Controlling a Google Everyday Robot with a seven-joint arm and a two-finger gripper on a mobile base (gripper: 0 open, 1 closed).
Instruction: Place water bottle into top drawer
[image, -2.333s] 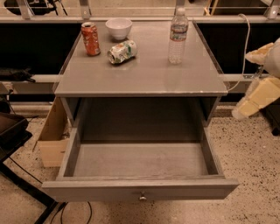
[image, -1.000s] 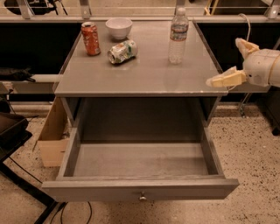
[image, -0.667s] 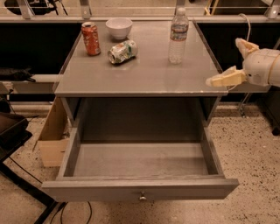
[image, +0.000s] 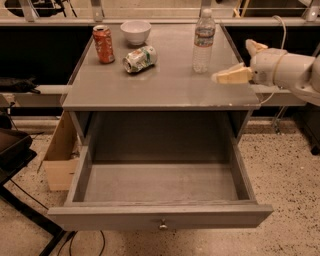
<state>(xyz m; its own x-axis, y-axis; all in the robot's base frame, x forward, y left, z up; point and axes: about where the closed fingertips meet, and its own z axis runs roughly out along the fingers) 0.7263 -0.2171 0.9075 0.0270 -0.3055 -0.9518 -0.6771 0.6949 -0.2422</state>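
water bottle (image: 203, 42): small clear plastic bottle, white cap, pale label band round the upper body. it stands upright on the grey tabletop (image: 165, 87), just to the left of the tool and slightly farther back. it is not touching the tool; a narrow strip of tabletop shows between them.

tool (image: 232, 60): positioned over the right edge of the tabletop, at about the height of the bottle's lower half. its two cream fingers (image: 232, 76) are spread well apart, one reaching left toward the bottle, the other angled up and back. nothing is held between them.

arm: white, rounded casing enters from the right side and runs roughly level toward the tool, with a thin cable looping up behind it.

top drawer (image: 160, 215): below and to the left of the tool, pulled fully out toward the camera. wide, shallow, grey, with a flat front panel and a small metal knob (image: 162, 225) at its centre.

other items, all well to the left of the tool: an orange can (image: 103, 44) standing upright, a green-and-white can (image: 140, 59) lying on its side, and a white bowl (image: 136, 31) at the far edge. a cardboard box (image: 60, 160) sits on the floor far left and below the tool, beside the cabinet.
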